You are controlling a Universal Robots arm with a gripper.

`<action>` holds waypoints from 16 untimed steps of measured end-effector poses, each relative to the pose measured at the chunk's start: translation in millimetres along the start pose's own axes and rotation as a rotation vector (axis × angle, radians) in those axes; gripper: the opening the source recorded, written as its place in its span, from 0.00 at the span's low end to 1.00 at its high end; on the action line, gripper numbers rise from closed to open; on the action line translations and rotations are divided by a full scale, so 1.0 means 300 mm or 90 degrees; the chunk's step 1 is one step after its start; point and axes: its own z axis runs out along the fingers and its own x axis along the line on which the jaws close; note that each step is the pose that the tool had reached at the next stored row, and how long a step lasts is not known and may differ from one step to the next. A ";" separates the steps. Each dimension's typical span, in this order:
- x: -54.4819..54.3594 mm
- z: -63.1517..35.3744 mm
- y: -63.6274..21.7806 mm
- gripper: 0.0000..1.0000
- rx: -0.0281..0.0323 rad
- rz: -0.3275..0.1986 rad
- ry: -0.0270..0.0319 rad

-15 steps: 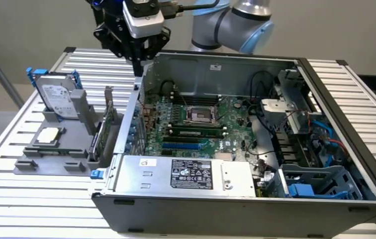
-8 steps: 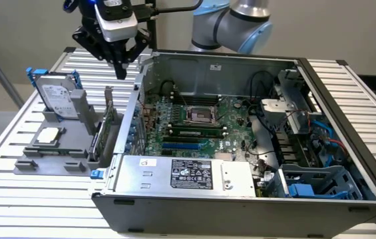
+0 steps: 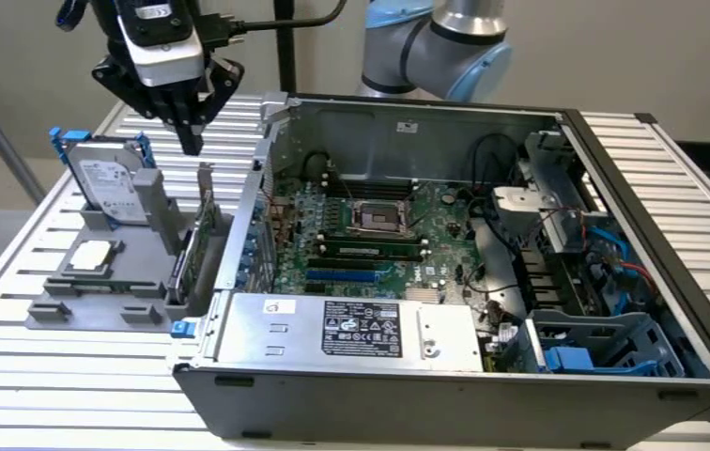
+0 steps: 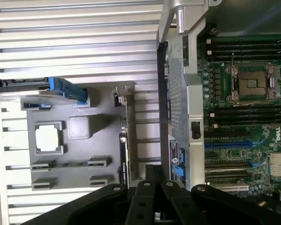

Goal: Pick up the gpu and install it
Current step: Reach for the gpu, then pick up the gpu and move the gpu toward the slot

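I see the gripper [image 3: 189, 141] hanging in the air above the grey holder [image 3: 92, 315], on the exterior view's left of the open computer case [image 3: 455, 395]. Its fingers are pressed together and pinch nothing. In the wrist view, the black fingertips [image 4: 150, 176] sit side by side with no gap I can make out.

The gpu [image 3: 200, 235] stands on its edge in a slot of the holder, just beside the outer wall of the case, with its silver bracket at the upper end. The gripper is above that bracket end and clear of it. From the wrist camera the gpu [image 4: 123, 140] reads as 1 thin dark strip along the holder's edge.

Also on the holder are a hard drive [image 3: 111, 193] in a blue frame, standing upright, and 1 square processor [image 3: 89, 256] lying flat. Inside the case the green motherboard [image 3: 368, 230] lies exposed, with the power supply [image 3: 343, 329] along the near side.
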 end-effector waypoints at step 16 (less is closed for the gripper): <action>0.083 0.002 -0.006 0.11 0.0001 0.000 -0.0001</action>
